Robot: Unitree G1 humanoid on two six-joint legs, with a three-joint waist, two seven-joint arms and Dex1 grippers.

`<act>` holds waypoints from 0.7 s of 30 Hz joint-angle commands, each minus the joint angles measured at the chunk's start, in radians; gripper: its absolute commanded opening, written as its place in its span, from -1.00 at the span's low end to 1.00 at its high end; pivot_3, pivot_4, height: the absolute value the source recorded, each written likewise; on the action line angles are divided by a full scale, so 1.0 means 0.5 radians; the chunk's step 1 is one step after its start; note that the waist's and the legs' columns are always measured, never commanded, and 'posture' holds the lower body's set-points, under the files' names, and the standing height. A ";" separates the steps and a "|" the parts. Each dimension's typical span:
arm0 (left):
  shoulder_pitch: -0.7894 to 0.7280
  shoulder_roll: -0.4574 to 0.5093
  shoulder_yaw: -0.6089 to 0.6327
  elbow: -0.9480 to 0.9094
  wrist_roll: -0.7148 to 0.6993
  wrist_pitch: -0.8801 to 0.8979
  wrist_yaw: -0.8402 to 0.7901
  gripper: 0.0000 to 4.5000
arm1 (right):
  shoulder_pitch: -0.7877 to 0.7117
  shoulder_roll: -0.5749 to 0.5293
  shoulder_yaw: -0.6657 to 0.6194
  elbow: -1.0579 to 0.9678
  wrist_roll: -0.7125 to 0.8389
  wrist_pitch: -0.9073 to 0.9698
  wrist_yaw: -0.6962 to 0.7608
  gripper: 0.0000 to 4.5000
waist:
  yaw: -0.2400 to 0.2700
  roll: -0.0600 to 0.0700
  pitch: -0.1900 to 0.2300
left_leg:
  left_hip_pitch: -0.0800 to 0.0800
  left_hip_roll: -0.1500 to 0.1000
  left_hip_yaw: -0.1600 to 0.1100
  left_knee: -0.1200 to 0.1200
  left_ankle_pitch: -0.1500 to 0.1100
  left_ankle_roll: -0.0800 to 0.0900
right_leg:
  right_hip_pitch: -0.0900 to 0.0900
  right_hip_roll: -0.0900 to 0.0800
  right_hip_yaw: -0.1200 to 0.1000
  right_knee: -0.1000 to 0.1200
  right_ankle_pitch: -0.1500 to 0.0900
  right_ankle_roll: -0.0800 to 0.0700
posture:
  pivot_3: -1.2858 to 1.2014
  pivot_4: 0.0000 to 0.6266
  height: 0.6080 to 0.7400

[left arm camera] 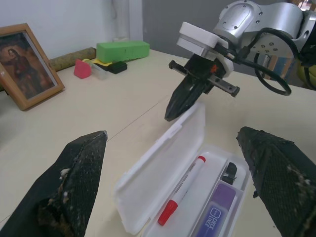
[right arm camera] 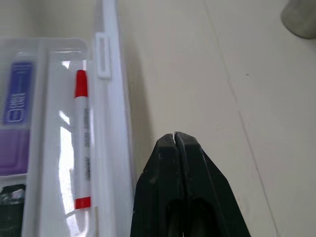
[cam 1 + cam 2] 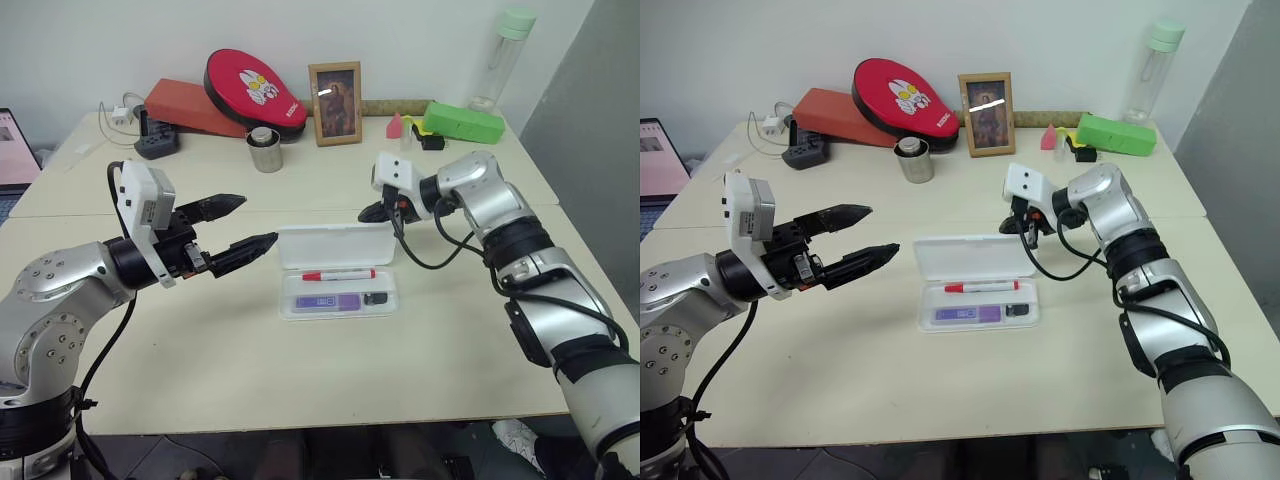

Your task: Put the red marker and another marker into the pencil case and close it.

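White plastic pencil case (image 3: 337,270) lies open on the counter (image 3: 300,380), red marker (image 3: 338,274) and purple marker (image 3: 327,301) inside; right claw (image 1: 174,111), pinched shut and empty, sits behind the raised lid; judged best: push the lid forward, evenly; left claw (image 3: 236,224) gapes empty.

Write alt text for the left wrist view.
An open white pencil case holds a red marker and a purple highlighter, its lid raised. The shut right gripper hangs just behind the lid, and the left gripper's fingers stand wide apart in front.
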 commanded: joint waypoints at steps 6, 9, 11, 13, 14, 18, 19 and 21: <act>0.028 0.133 -0.004 -0.147 -0.103 0.050 -0.136 1.00 | 0.246 -0.140 -0.007 -0.743 0.113 0.182 0.187 -0.99 | 0.001 0.000 0.000 | 0.000 0.000 -0.001 0.000 0.000 0.000 | 0.000 0.000 0.000 0.000 0.000 0.000 | 0.03 -0.52 1.00; 0.177 0.263 -0.050 -0.205 -0.057 0.054 -0.296 1.00 | 0.376 -0.180 0.027 -0.962 0.120 0.264 0.199 -0.99 | -0.001 0.000 0.000 | 0.000 0.001 0.000 -0.001 0.000 0.000 | 0.000 0.000 0.000 0.000 0.000 0.000 | 0.03 -0.52 1.00; 0.239 0.325 -0.089 -0.195 0.005 0.014 -0.359 1.00 | 0.466 -0.205 0.076 -1.051 0.064 0.297 0.160 -0.99 | 0.002 0.002 0.001 | 0.001 0.001 0.000 -0.001 -0.001 0.001 | 0.001 0.001 0.001 -0.001 0.000 0.000 | 0.03 -0.52 1.00; 0.238 0.342 -0.109 -0.172 0.027 -0.009 -0.375 1.00 | 0.532 -0.221 0.128 -1.086 0.008 0.308 0.113 -0.99 | 0.003 0.002 0.001 | 0.001 0.001 -0.001 -0.001 -0.001 0.001 | 0.001 0.001 0.000 0.000 0.000 0.000 | 0.03 -0.52 1.00; 0.229 0.342 -0.115 -0.162 0.029 -0.012 -0.379 1.00 | 0.557 -0.222 0.145 -1.097 -0.001 0.320 0.096 -0.99 | 0.003 0.002 0.001 | 0.001 0.001 -0.001 -0.001 -0.001 0.001 | 0.001 0.001 -0.001 0.000 0.000 0.000 | 0.03 -0.52 1.00; 0.192 0.339 -0.135 -0.142 0.034 -0.011 -0.395 1.00 | 0.636 -0.218 0.195 -1.119 -0.031 0.357 0.049 -0.99 | 0.003 0.002 0.001 | 0.001 0.001 -0.001 0.000 -0.001 0.001 | 0.001 0.001 -0.001 0.000 0.000 -0.001 | 0.03 -0.52 1.00; 0.181 0.338 -0.139 -0.139 0.033 -0.008 -0.394 1.00 | 0.656 -0.217 0.215 -1.122 -0.047 0.368 0.034 -0.99 | 0.003 0.002 0.001 | 0.002 0.001 -0.001 0.000 -0.001 0.001 | 0.002 0.001 -0.001 0.000 0.000 -0.001 | 0.03 -0.52 1.00; 0.160 0.338 -0.148 -0.131 0.029 -0.001 -0.396 1.00 | 0.698 -0.233 0.285 -1.099 -0.138 0.360 -0.016 -0.99 | 0.003 0.002 0.001 | 0.002 0.001 -0.001 -0.001 -0.001 0.001 | 0.002 0.002 -0.001 0.000 0.000 -0.001 | 0.03 -0.52 1.00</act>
